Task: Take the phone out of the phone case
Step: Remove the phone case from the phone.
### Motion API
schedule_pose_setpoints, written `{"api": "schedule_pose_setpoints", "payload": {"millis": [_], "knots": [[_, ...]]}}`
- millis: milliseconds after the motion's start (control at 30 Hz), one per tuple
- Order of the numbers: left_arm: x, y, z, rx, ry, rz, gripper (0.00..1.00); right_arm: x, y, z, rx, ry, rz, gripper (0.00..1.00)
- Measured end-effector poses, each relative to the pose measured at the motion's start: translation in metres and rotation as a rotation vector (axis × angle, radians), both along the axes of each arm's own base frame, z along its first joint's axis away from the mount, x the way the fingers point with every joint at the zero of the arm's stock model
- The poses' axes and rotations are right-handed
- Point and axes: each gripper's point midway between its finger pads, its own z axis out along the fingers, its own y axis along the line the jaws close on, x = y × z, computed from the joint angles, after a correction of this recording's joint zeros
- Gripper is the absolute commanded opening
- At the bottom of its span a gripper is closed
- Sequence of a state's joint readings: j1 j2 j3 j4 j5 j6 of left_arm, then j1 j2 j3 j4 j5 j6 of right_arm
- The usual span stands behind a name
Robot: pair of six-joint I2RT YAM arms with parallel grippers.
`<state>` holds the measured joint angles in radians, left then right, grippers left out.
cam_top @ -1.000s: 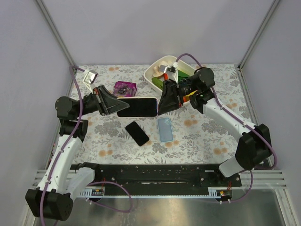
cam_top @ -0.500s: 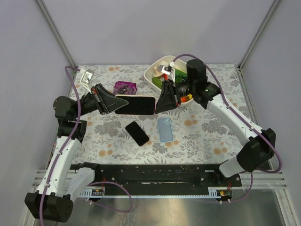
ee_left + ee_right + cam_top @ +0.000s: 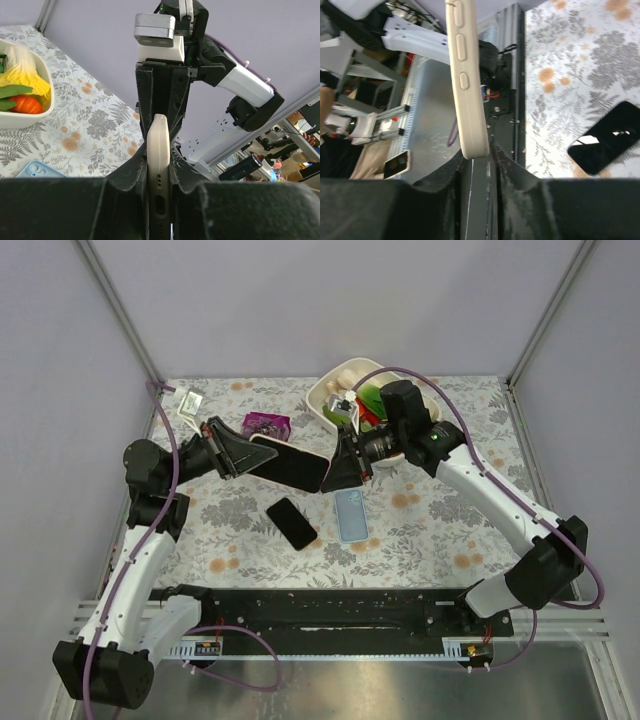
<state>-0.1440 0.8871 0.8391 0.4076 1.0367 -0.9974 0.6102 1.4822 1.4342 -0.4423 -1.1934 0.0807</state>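
Pale lavender walls [image 3: 300, 300] are enclosing a table [image 3: 440, 530] that is wearing a grey floral cloth. Above its middle, the cream phone case [image 3: 292, 462] is hanging tilted in the air. The left gripper [image 3: 245, 452] is pinching one end and the right gripper [image 3: 340, 465] is at the other. A white bowl [image 3: 325, 405] of vegetables is sitting at the far side. Below the case, a blue case [image 3: 350, 515] and a black phone [image 3: 292, 523] are lying side by side, apart.
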Motion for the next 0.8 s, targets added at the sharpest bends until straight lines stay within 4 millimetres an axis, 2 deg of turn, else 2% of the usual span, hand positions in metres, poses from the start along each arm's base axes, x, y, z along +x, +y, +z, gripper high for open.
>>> {"api": "schedule_pose_setpoints", "payload": {"millis": [167, 267, 400, 567, 800], "knots": [[0.001, -0.001, -0.009, 0.048, 0.007, 0.008, 0.00, 0.010, -0.003, -0.014, -0.071, -0.059, -0.093, 0.53], [-0.001, -0.001, -0.017, 0.083, 0.014, 0.001, 0.00, 0.018, -0.009, -0.010, -0.078, -0.118, -0.146, 0.61], [-0.017, -0.008, -0.034, 0.127, 0.063, -0.088, 0.00, 0.022, -0.019, 0.012, -0.033, -0.215, -0.198, 0.64], [-0.026, -0.009, -0.038, 0.141, 0.072, -0.137, 0.00, 0.020, -0.028, 0.034, 0.010, -0.271, -0.222, 0.64], [-0.031, -0.009, -0.036, 0.146, 0.046, -0.160, 0.00, 0.016, -0.025, 0.023, 0.004, -0.226, -0.182, 0.69]]}}
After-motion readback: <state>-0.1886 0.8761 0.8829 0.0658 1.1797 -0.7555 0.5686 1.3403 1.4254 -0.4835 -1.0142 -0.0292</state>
